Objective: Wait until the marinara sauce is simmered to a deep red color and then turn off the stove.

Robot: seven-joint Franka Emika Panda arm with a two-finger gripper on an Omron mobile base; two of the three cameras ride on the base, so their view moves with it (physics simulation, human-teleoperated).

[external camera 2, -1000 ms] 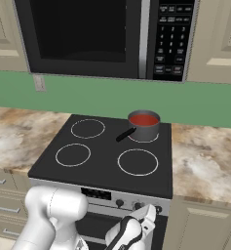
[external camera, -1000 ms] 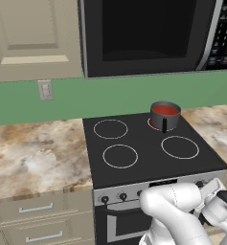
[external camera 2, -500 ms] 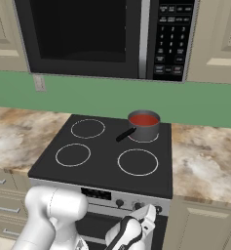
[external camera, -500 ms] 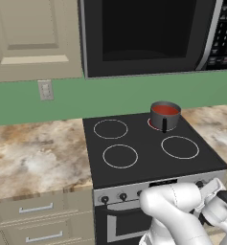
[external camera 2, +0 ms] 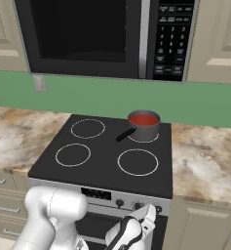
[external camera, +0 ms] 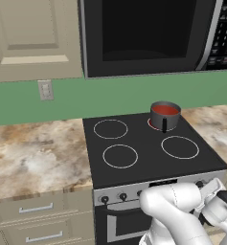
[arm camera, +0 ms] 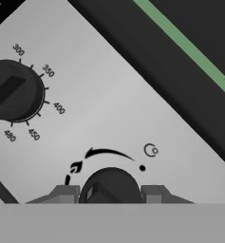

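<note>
Nothing has moved since the earlier frames: arm, saucepan and knobs sit as they did.

From the left base view, going left to right: a marbled counter (external camera: 33, 153) runs at nine o'clock of the stove (external camera: 148, 153), with a wall outlet (external camera: 46, 89) on the green backsplash above it; the black glass top carries four white-ringed burners; the dark grey saucepan (external camera: 164, 115) stands on the back-right burner, at about one o'clock of the cooktop's middle, its handle pointing toward the front; the marinara sauce (external camera: 165, 110) inside shows as a small round red-orange surface; a black microwave (external camera: 148, 36) hangs at twelve o'clock above the range; the white arm bends low at five o'clock, in front of the silver knob panel.

In the right base view the saucepan (external camera 2: 144, 125) again sits on the back-right burner, handle angled to about eight o'clock, sauce (external camera 2: 144, 119) red; the hand reaches the panel's right end at six o'clock.

In the hand view a large oven dial (arm camera: 12, 90) marked 300 to 480 lies at ten o'clock; a smaller burner knob (arm camera: 111, 186) sits at six o'clock; the pincer (arm camera: 111, 193) has its two tips apart, one on either side of that knob, close against it; I cannot tell whether they press it.
</note>
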